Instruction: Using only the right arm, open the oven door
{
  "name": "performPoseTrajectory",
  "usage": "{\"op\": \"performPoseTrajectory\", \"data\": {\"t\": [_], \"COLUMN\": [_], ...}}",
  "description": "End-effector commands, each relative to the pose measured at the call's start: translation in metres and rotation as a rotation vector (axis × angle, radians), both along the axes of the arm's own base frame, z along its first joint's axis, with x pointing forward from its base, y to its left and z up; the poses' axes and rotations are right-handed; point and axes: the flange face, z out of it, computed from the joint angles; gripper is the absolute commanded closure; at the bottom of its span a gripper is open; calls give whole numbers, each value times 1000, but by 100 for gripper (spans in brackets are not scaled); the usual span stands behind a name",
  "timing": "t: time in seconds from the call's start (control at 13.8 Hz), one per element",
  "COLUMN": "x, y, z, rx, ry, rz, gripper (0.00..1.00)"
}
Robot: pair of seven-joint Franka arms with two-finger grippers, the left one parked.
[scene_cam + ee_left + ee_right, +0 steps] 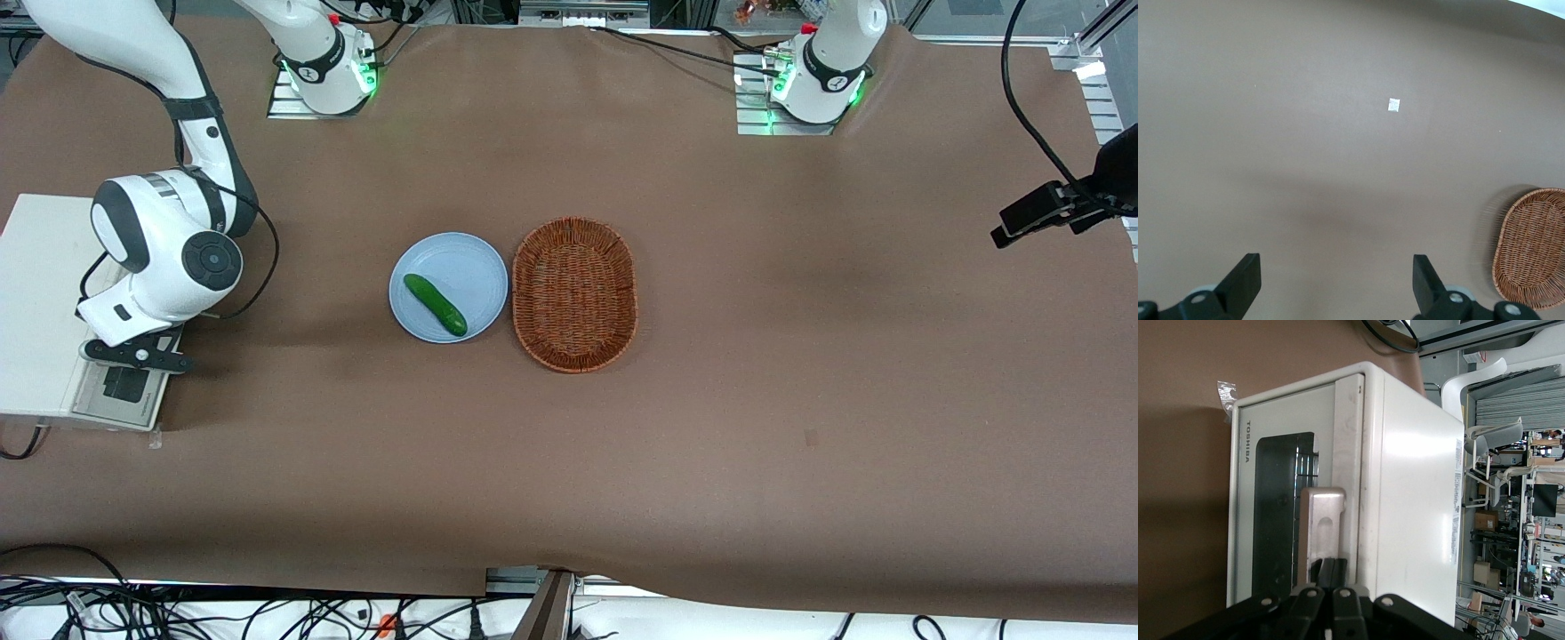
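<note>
Fingers of the gripper (1328, 570) look drawn close together against the silver handle (1323, 527) of the oven door (1275, 513); whether they actually clamp it I cannot tell, since the gripper body covers the lower end of the bar. The door is closed flat against the cream-white oven (1405, 487), its dark glass window showing the wire rack inside.

Seen from the front, the oven (36, 293) sits at the working arm's end of the brown surface (756, 400), with the right arm (164, 244) bent down over it and the gripper (138, 354) low at the door (120, 391) — the oven's face turned toward the front camera.

Near the middle of the surface a pale blue plate (471, 267) carries a green cucumber (435, 305), lying at a slant. Just beside the plate, toward the parked arm's end, rests an oval wicker basket (575, 294) — also visible from the left wrist (1531, 247).
</note>
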Motion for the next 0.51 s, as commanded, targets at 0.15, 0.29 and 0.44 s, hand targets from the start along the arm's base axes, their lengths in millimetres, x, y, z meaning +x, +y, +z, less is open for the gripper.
{"op": "performPoseTrajectory", "data": {"t": [0.15, 0.29, 0.44], "x": [4, 5, 6], "y": [14, 21, 28], "z": [-24, -29, -36], "rx": [92, 131, 163], "ry": [-29, -33, -37], "rz": [-3, -7, 2], "gripper": [100, 100, 100]}}
